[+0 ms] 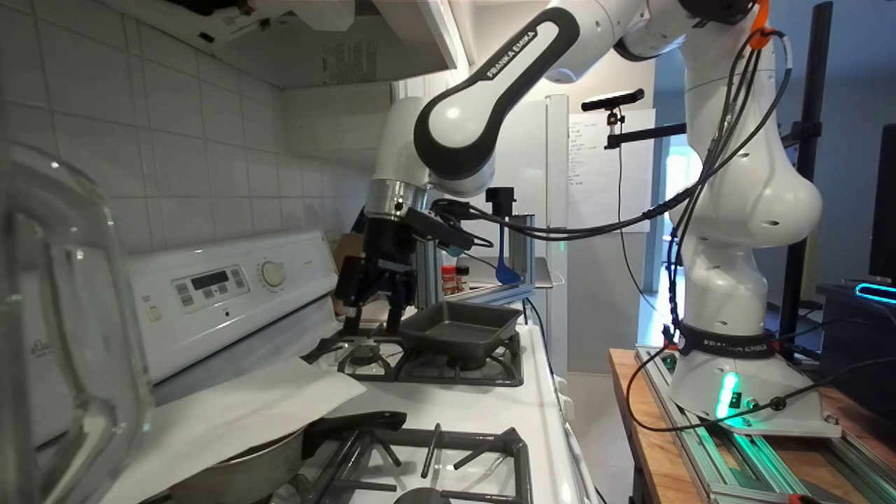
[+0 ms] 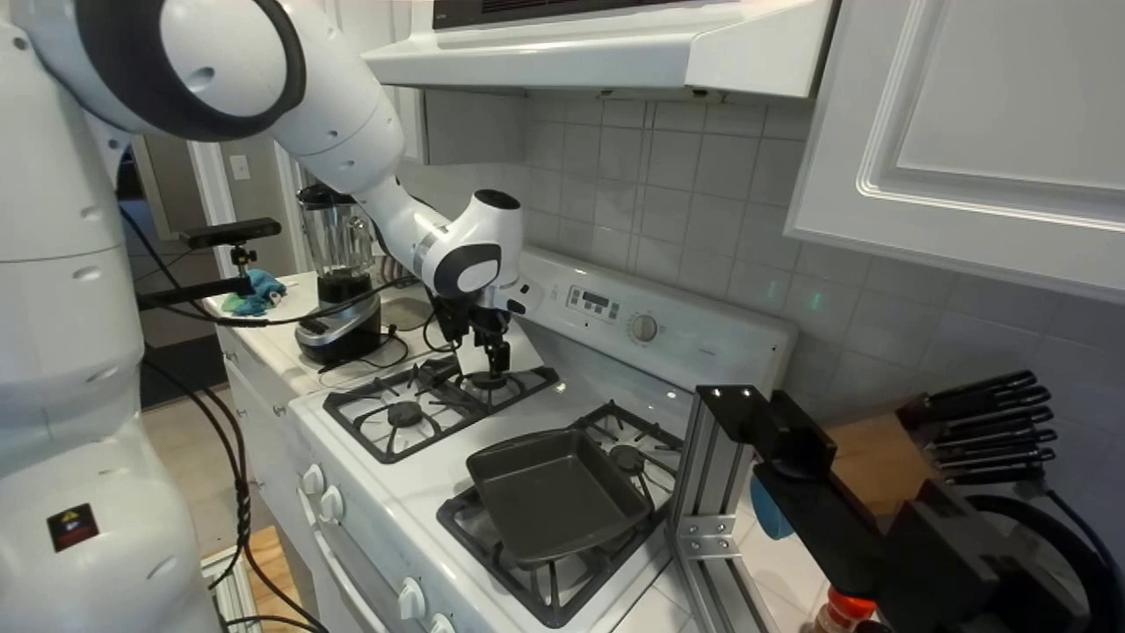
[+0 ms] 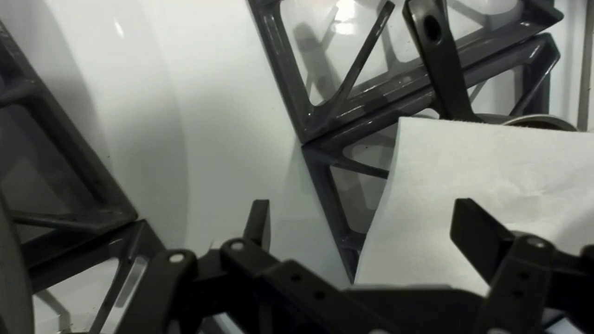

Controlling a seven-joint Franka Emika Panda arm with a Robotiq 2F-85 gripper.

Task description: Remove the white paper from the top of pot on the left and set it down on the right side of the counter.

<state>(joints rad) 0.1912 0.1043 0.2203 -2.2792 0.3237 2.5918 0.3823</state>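
The white paper lies over the top of the pot, a small metal saucepan with a dark handle. The paper also shows in an exterior view, partly behind the gripper. In the wrist view the paper covers most of the pot; only a bit of its rim and its handle show. My gripper is open and empty. In the wrist view the paper's edge runs between its fingers, with the right finger over the paper. The gripper in both exterior views is above the stove, apart from the paper.
A dark square pan sits on the stove's grates. The stove's control panel rises behind. A blender stands past the paper. A metal frame and a knife block stand at the opposite end. A range hood hangs above.
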